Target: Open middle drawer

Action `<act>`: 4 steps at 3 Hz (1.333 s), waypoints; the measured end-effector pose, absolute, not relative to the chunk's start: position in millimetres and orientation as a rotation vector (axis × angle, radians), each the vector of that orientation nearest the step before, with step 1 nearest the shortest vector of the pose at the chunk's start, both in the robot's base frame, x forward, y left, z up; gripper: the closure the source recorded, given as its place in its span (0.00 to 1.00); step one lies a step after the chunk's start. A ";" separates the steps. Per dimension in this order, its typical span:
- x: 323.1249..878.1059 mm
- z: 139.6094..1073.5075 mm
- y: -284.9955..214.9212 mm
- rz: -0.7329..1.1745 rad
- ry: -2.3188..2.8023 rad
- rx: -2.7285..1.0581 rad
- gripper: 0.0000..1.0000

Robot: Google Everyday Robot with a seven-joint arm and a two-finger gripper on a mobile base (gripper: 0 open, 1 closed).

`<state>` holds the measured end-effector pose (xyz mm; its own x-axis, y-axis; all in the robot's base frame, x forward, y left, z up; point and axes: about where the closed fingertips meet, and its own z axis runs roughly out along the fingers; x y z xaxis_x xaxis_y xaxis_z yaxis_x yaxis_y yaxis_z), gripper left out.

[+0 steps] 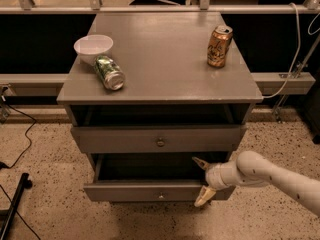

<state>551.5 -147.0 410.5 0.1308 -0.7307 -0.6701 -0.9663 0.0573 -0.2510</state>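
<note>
The grey cabinet [165, 59] shows two drawer fronts. The lower one is the middle drawer [130, 191]. It has a small round knob [161, 196] and stands pulled out, with its dark inside showing. My gripper [202, 180] is at the drawer's right end, coming in from the right on a white arm [270, 176]. Its fingers are spread: one fingertip [199, 162] is over the drawer's inside, the other is in front of the drawer face. The drawer above [125, 140] is also out a little. Any drawer below is hidden.
On the cabinet top are a white bowl [93, 47], a green can [109, 72] lying on its side and an upright orange can [219, 46]. A black stand leg [15, 204] and cables [22, 134] lie on the floor at left.
</note>
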 end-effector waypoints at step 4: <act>505.2 407.6 -161.5 0.417 1.699 -1.867 0.18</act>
<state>505.2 -161.5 407.6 0.1420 -0.7994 -0.5838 -0.9788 -0.0254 -0.2032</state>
